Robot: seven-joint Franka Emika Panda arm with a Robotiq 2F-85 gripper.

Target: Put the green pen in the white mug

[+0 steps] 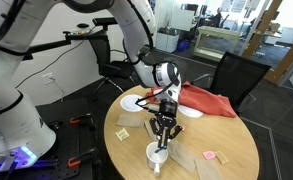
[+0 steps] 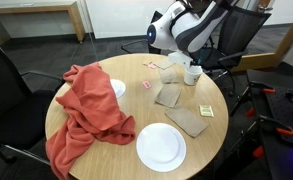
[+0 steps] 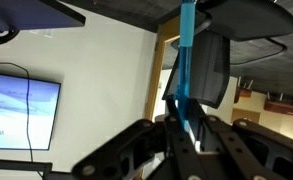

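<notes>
The white mug (image 1: 158, 155) stands near the table edge in both exterior views (image 2: 192, 73). My gripper (image 1: 165, 127) hangs just above it, fingers pointing more sideways than down, and also shows in an exterior view (image 2: 187, 58). In the wrist view the gripper (image 3: 189, 118) is shut on the green pen (image 3: 187, 40). There the pen looks teal and sticks out straight from between the fingers. In the exterior views the pen is too thin to make out, and I cannot tell whether its tip is inside the mug.
A red cloth (image 2: 91, 110) covers one side of the round wooden table (image 2: 116, 160). Two white plates (image 2: 161, 147), brown paper napkins (image 2: 169, 96), pink scraps (image 2: 146, 84) and a yellow note (image 2: 206, 110) lie on it. Black chairs (image 1: 236, 75) stand around.
</notes>
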